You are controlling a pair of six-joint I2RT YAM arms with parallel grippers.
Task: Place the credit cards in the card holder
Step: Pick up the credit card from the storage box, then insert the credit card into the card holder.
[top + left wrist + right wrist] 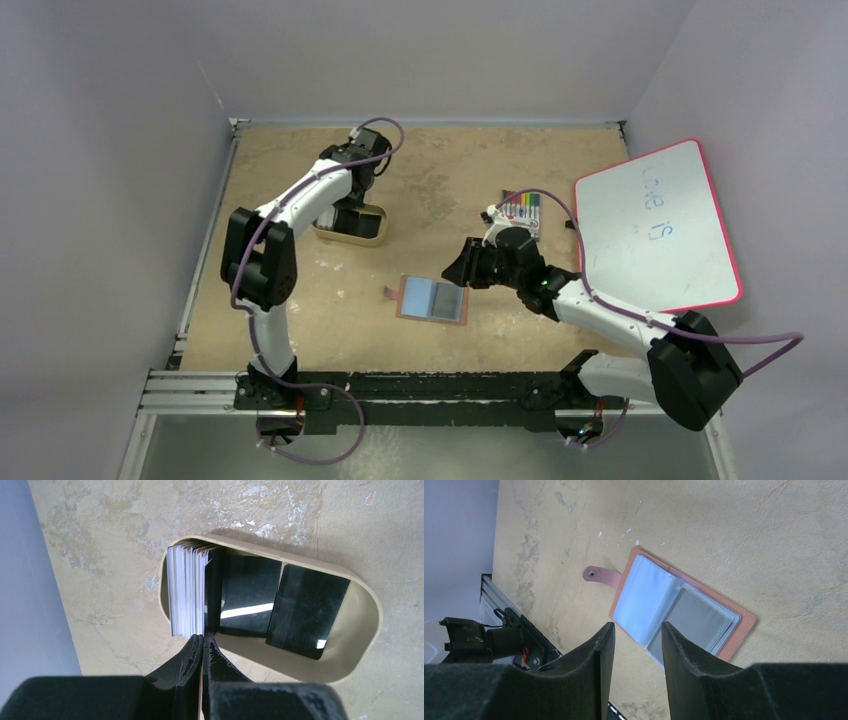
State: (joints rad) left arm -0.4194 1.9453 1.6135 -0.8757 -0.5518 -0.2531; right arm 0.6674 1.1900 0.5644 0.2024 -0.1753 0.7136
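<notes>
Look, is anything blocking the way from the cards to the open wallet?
Nothing visible. Bare table lies between the tray with the credit cards and the open card holder; the right gripper hovers by its right edge.

The only writing I could read was faint blue handwriting on the whiteboard (655, 225), turned sideways; it seemed to say "Love is". Any print on the marker pack (524, 212) was too small to read.

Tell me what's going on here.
The left gripper is shut, apparently on one card at the edge of the stack standing in the tray. The right gripper hangs open over the card holder, which lies open and flat in the middle of the table.
</notes>
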